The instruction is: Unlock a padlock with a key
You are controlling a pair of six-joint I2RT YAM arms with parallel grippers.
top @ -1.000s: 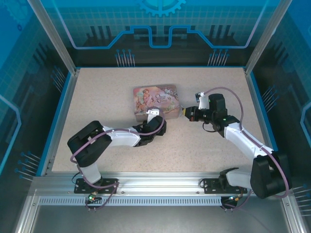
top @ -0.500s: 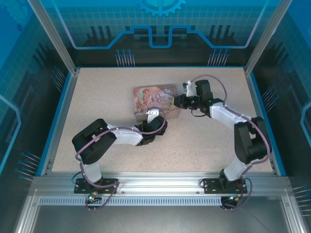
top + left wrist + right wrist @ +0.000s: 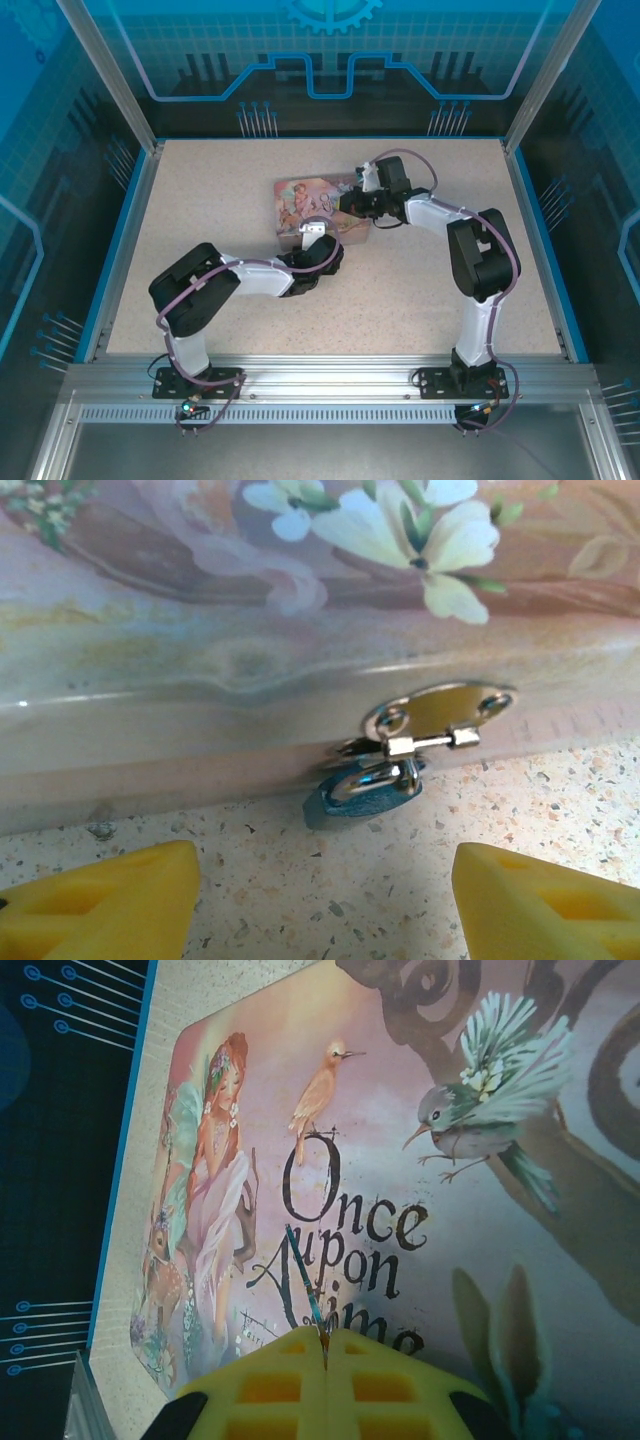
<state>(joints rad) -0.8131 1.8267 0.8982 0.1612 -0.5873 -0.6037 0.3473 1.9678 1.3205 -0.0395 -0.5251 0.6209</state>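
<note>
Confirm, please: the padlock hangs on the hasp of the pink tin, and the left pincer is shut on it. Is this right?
Not quite. The padlock hangs on the hasp of the pink tin, but the left pincer is open, not shut on it. The left wrist view shows its yellow fingers apart, short of the padlock.

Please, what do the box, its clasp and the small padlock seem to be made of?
The box: probably thin painted metal, glossy; light streaks run along its rounded edge. The clasp: polished silvery metal, mirror-like. The padlock: teal body, likely coated metal, with a shiny silvery shackle; too blurred to be sure.
</note>
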